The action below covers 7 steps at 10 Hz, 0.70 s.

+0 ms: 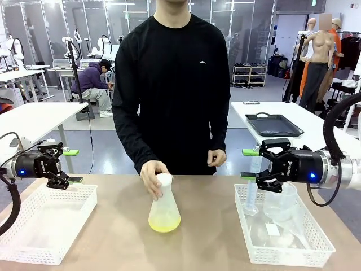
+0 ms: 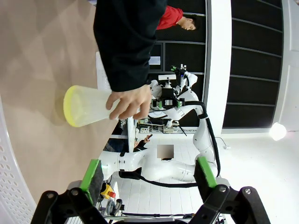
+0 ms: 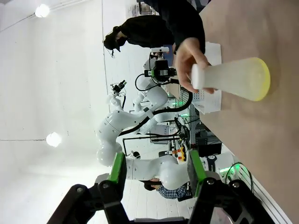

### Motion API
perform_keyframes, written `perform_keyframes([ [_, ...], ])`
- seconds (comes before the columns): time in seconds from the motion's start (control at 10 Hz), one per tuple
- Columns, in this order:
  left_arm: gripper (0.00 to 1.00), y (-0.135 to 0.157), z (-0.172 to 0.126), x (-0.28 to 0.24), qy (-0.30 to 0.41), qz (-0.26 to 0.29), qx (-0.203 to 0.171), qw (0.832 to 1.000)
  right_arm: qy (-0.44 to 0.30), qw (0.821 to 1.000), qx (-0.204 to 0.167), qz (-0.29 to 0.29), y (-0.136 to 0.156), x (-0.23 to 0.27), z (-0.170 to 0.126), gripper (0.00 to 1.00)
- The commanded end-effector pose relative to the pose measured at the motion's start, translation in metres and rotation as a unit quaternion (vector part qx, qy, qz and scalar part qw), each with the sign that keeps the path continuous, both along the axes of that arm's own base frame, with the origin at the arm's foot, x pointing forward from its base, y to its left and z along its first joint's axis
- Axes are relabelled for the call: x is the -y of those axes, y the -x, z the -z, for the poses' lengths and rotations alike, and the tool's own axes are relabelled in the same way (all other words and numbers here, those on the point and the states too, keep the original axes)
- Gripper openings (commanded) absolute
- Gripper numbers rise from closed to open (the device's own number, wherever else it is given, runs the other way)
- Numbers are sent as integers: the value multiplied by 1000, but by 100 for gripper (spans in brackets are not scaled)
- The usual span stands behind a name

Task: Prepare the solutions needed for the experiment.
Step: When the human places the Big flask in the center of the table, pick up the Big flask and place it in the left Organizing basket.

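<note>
A translucent conical flask (image 1: pixel 164 212) stands at the middle of the brown table, with the solutions (image 1: pixel 164 226) as a shallow yellow-green layer at its bottom. The person's hand (image 1: pixel 151 176) wraps the flask's neck. My left gripper (image 1: pixel 73 166) hovers open and empty over the left basket, pointing toward the flask (image 2: pixel 88 106). My right gripper (image 1: pixel 249 164) hovers over the right basket, jaws apart with nothing between them. The left wrist view shows the left gripper (image 2: pixel 148 173) facing the flask. In the right wrist view the right gripper (image 3: pixel 156 169) points at the flask (image 3: pixel 233 79) from its other side.
A white perforated basket (image 1: pixel 34 257) lies at the left with nothing in it. A second white basket (image 1: pixel 243 226) at the right holds a clear beaker (image 1: pixel 280 203), a graduated cylinder (image 1: pixel 251 195) and other clear labware. The person's other hand (image 1: pixel 216 157) hangs at the table's far edge.
</note>
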<state>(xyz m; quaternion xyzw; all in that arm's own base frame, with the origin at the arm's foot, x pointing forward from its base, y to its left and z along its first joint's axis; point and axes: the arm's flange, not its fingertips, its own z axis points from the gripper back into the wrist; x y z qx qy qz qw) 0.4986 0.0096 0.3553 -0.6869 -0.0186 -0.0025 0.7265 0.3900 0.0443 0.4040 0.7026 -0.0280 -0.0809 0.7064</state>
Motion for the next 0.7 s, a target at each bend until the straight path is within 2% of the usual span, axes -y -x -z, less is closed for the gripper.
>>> perform_keyframes([
  [0.0, 100, 0, -2, 0, 3, 5, -4, 1000, -8, 1000, 2, 3, 4, -2, 0, 67],
  [0.6, 100, 0, -2, 0, 3, 5, -4, 1000, -8, 1000, 2, 3, 4, -2, 0, 67],
])
